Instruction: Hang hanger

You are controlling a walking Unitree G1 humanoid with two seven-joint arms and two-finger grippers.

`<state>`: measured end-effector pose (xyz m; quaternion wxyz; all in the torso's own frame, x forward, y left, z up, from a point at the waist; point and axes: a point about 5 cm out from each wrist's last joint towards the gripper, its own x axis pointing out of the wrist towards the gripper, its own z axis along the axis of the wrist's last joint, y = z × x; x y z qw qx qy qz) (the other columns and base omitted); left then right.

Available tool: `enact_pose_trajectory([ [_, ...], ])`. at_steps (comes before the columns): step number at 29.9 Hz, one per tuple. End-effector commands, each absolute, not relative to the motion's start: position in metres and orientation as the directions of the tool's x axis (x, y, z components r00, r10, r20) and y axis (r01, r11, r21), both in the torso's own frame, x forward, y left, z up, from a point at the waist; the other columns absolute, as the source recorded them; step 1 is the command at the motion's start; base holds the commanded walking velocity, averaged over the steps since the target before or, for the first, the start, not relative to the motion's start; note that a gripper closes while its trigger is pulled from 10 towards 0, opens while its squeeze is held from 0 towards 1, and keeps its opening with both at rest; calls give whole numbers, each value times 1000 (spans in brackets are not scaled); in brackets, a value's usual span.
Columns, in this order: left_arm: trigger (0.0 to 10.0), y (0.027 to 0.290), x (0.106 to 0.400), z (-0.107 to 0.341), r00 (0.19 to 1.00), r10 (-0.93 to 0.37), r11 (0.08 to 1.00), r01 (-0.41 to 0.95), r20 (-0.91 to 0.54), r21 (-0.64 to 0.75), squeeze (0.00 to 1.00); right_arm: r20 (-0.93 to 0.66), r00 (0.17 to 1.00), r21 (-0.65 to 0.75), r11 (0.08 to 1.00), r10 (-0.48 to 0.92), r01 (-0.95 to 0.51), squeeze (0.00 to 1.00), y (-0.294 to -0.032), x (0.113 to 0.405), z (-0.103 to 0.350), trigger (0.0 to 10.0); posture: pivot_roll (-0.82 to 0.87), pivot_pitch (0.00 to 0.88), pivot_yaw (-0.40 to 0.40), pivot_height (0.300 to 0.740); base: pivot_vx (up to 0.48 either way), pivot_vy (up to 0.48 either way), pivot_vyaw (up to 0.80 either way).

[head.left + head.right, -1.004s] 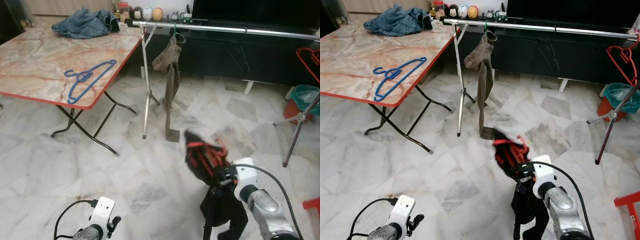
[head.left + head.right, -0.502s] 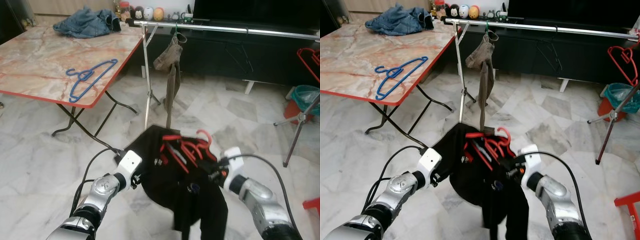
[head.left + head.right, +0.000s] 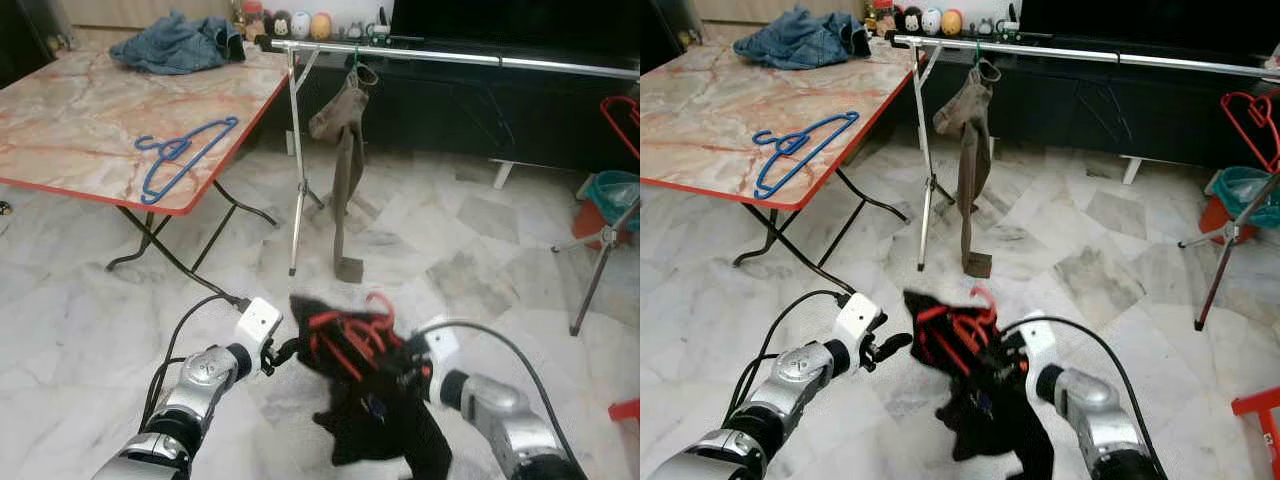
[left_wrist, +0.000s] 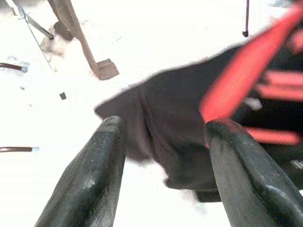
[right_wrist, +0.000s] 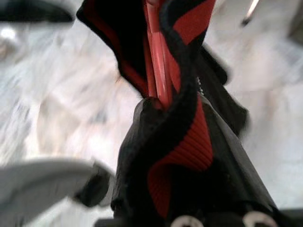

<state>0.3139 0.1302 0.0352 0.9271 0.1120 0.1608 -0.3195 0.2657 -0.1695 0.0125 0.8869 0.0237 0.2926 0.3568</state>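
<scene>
A red hanger (image 3: 350, 335) carries a black garment with red trim (image 3: 378, 425), bunched low over the floor in front of me. My right gripper (image 3: 418, 372) is shut on the red hanger, its fingers buried in the cloth; in the right wrist view the red hanger (image 5: 158, 90) runs into the folds. My left gripper (image 3: 286, 352) is open just left of the garment. In the left wrist view its fingers (image 4: 92, 179) frame the cloth's edge without touching it. The silver rail (image 3: 450, 57) crosses the back, with brown trousers (image 3: 343, 150) hanging from it.
A marble-topped folding table (image 3: 80, 140) stands at the left with a blue hanger (image 3: 185, 155) and a denim heap (image 3: 175, 45). A second stand (image 3: 598, 265), a red hanger (image 3: 622, 115) and a teal bin (image 3: 612, 190) are at the right.
My left arm came up from low at the left to beside the garment. The black garment, spread wide half a second ago, has bunched up and dropped toward the right gripper.
</scene>
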Motion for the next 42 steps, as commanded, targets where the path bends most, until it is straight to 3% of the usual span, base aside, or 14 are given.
enact_pose_trajectory([
  [1,10000,132,310,30,741,-548,779,621,-388,84,0,-525,538,257,726,659,-638,0,-168,264,9,10000,-22,54,12,740,0,0,0],
  [12,10000,132,315,38,742,-567,770,632,-359,90,0,-563,570,243,779,598,-577,0,-170,269,3,10000,-11,29,18,740,0,0,0],
  [17,10000,127,307,38,629,-674,656,751,-387,77,0,-583,578,235,799,572,-554,0,-169,270,-2,10000,-2,19,16,740,0,0,0],
  [21,10000,125,305,34,612,-671,639,764,-419,92,0,-578,578,234,796,575,-558,0,-166,272,-1,10000,-2,25,17,740,0,0,0],
  [28,10000,123,307,32,638,-625,646,746,-449,161,0,-564,588,230,794,581,-563,0,-165,277,3,10000,-2,34,14,740,0,0,0],
  [33,10000,121,315,37,712,-568,708,679,-413,197,0,-560,588,228,791,584,-568,0,-164,279,5,10000,-6,45,13,740,0,0,0],
  [40,10000,114,316,38,707,-571,694,687,-418,215,0,-558,588,231,790,586,-568,0,-161,280,5,10000,-5,52,12,740,0,0,0],
  [42,10000,109,312,35,661,-614,657,731,-431,186,0,-557,586,233,788,588,-570,0,-159,281,5,10000,-5,52,12,740,0,0,0],
])
